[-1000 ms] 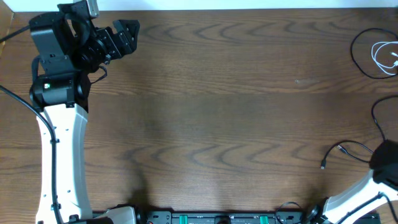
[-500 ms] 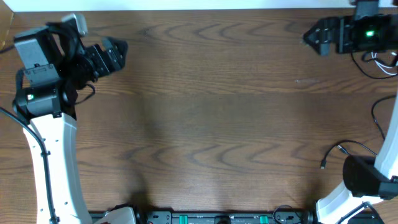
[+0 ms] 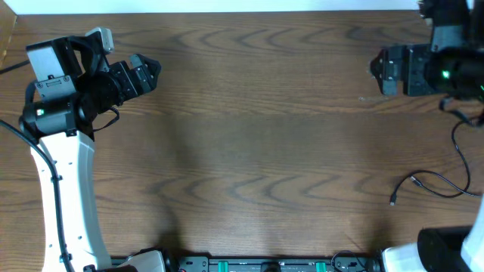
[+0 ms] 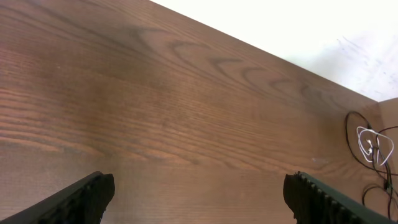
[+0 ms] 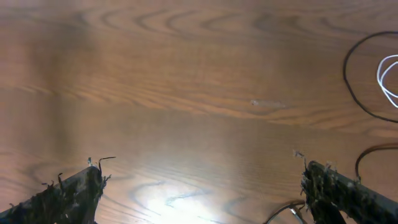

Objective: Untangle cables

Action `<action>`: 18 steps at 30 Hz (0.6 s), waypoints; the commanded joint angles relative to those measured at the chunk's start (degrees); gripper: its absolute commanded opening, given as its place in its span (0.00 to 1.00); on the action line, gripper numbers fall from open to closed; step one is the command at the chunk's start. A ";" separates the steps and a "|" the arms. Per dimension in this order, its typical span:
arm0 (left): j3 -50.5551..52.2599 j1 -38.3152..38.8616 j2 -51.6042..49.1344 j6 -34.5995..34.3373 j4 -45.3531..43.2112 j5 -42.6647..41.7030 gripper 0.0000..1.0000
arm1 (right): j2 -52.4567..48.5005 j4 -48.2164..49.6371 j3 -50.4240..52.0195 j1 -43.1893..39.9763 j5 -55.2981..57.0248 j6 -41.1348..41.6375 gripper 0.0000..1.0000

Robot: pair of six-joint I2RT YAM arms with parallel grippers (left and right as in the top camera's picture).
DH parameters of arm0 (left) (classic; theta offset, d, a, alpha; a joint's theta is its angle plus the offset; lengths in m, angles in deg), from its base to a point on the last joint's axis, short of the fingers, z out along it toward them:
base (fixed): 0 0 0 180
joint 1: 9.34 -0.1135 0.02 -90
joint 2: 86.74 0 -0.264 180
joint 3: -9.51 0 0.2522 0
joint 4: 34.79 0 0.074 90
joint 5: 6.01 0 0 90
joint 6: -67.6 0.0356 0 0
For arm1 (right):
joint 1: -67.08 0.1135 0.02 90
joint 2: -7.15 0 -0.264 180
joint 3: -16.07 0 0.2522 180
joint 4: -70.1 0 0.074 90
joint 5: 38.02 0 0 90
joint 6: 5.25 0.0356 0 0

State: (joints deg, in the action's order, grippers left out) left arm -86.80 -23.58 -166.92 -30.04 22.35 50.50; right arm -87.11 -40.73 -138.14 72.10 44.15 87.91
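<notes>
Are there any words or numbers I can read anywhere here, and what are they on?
None: no words, numbers or signs can be read on the table, the cables or the robot arms.
The small green lights on the arms are only lights, not writing.

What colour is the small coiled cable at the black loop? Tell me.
White. The small coiled cable shows best in the left wrist view.

A robotics lab bench: wood-grain table [image 3: 249, 136], a robot arm [image 3: 68, 189] at 8 o'clock, an equipment rail [image 3: 265, 266] at 6 o'clock.
</notes>
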 commanded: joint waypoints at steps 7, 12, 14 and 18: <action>0.57 -0.17 -0.35 0.55 0.11 0.13 0.91 | 6.64 -0.17 -0.35 0.39 -6.86 6.49 0.99; 0.57 -0.17 -0.35 0.55 0.11 0.13 0.91 | 7.15 -0.20 -0.35 0.33 -7.13 6.47 0.99; 0.57 -0.15 -0.35 0.55 0.11 0.13 0.91 | 7.10 -0.20 -0.35 0.33 -7.15 6.47 0.99; 0.57 -0.17 -0.35 0.55 0.11 0.13 0.91 | 7.15 -0.17 -0.35 0.33 -7.13 6.45 0.99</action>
State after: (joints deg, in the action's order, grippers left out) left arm -86.77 -23.58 -166.92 -30.04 22.37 50.52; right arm -80.07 -40.73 -138.14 72.10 37.92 93.53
